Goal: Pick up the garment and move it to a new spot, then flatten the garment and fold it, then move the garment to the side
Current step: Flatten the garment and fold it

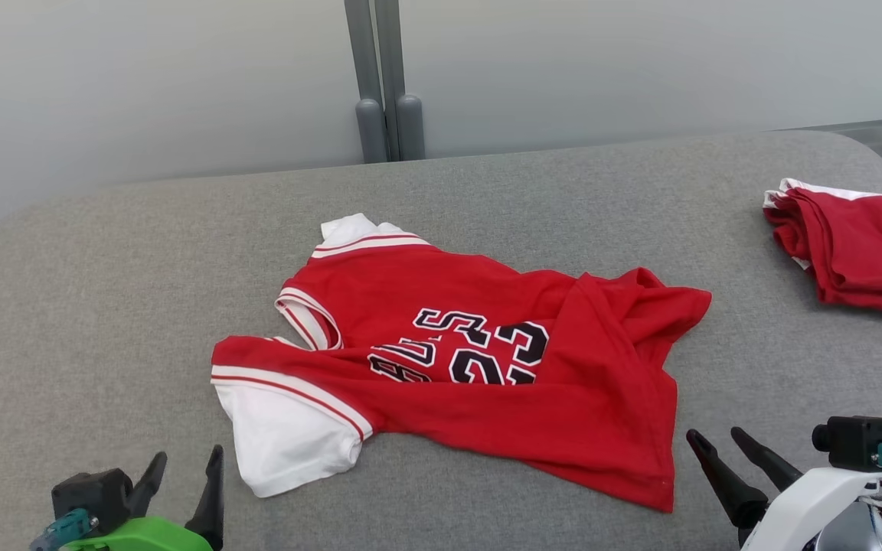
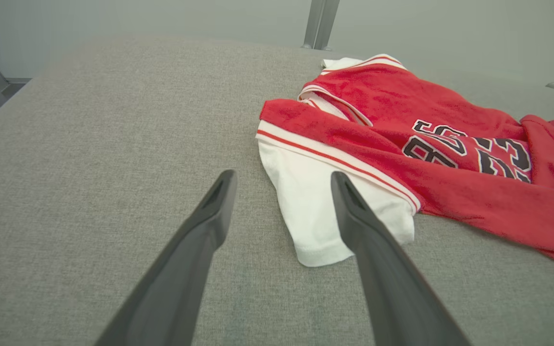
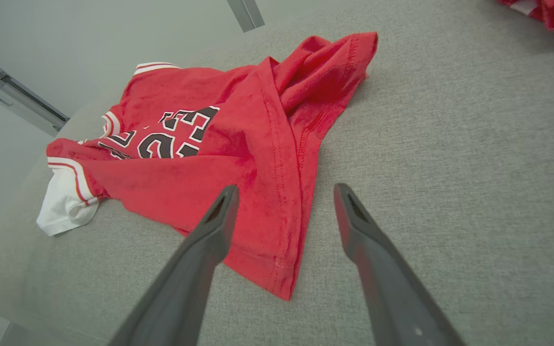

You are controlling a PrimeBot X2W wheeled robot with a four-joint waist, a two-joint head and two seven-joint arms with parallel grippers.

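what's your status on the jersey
Left gripper open, right gripper open, both empty. Jersey crumpled at centre, not yet folded. Second red garment far right, apart.

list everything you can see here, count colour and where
jersey: one, red with white sleeves and black-and-white lettering, lying rumpled on the middle of the table
folded clothes: one small pile, red with white trim, on the table's far right edge
table: one, grey fabric top with rounded corners, under everything
posts: two, grey, upright behind the table's far edge near the middle
wall panels: pale grey, behind the table
left gripper: one, dark fingers on a green mount, open, lower left beside the jersey's white sleeve, not touching it
right gripper: one, dark fingers on a white forearm, open, lower right beside the jersey's hem corner
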